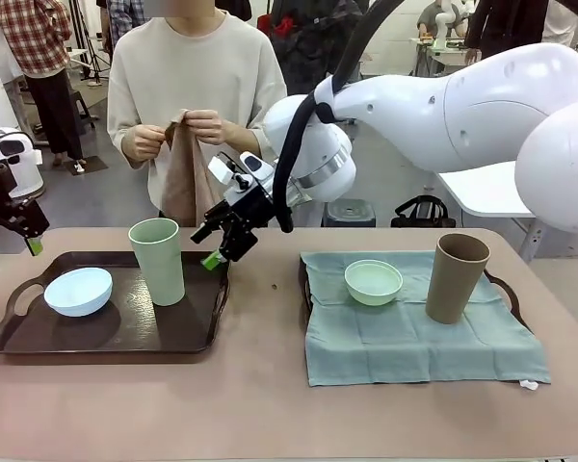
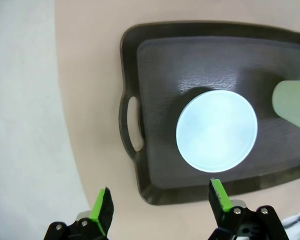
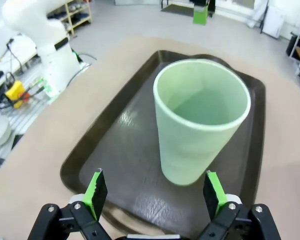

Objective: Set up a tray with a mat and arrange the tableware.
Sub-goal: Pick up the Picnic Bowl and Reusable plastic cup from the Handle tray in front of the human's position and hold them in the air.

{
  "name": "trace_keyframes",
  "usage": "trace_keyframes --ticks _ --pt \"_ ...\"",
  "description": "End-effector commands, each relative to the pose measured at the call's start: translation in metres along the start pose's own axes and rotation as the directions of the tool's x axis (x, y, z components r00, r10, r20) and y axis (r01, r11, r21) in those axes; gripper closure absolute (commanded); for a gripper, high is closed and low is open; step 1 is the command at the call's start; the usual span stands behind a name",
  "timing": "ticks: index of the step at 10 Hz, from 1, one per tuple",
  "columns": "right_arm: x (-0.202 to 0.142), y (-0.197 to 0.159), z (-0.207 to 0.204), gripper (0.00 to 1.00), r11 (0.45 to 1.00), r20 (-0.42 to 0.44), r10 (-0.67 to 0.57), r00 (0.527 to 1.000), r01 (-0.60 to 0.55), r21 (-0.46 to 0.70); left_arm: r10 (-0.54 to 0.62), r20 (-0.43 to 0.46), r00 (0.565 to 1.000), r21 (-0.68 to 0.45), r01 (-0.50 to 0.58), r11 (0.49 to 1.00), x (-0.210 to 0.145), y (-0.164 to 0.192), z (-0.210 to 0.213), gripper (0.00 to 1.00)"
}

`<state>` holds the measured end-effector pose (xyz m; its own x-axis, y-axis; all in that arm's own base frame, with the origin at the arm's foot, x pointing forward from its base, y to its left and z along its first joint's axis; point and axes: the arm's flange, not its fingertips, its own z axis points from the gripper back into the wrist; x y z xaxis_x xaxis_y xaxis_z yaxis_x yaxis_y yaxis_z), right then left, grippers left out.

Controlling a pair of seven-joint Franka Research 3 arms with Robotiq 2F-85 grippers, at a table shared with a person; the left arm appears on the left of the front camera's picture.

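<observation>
On the left a dark tray (image 1: 125,332) carries a pale blue bowl (image 1: 77,291) and a tall light green cup (image 1: 157,260). The right tray (image 1: 506,294) is covered by a teal mat (image 1: 414,337), on which a mint green bowl (image 1: 373,281) and a brown cup (image 1: 455,277) stand. My right gripper (image 1: 210,248) reaches across the middle and hangs open just right of the green cup (image 3: 200,120), which stands between and beyond its jaws (image 3: 154,192). My left gripper (image 1: 31,241) is open, above the tray's (image 2: 140,75) left end near the blue bowl (image 2: 216,130).
A person at the far side holds a brown cloth (image 1: 188,173) in both hands above the table edge. Bare tabletop (image 1: 260,385) lies between the two trays and along the front.
</observation>
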<state>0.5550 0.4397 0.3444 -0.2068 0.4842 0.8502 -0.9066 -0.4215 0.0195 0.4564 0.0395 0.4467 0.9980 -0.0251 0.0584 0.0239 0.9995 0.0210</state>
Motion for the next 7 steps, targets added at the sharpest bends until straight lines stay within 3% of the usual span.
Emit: trace_keyframes --ticks 1,4,7 --pt "0.004 -0.007 -0.01 0.0 0.996 0.01 -0.08 0.997 0.08 -0.033 -0.041 0.045 0.998 0.014 0.041 0.999 -0.004 0.001 -0.011 0.0" --pt "-0.001 -0.015 -0.021 0.0 0.958 0.035 -0.247 0.968 0.249 -0.142 -0.09 0.101 0.991 -0.04 0.094 0.995 -0.01 -0.005 -0.023 0.0" --pt "0.004 -0.018 -0.038 0.0 0.963 0.034 -0.249 0.968 0.252 -0.099 -0.074 0.099 0.992 -0.054 0.08 0.995 -0.006 -0.004 -0.028 0.0"
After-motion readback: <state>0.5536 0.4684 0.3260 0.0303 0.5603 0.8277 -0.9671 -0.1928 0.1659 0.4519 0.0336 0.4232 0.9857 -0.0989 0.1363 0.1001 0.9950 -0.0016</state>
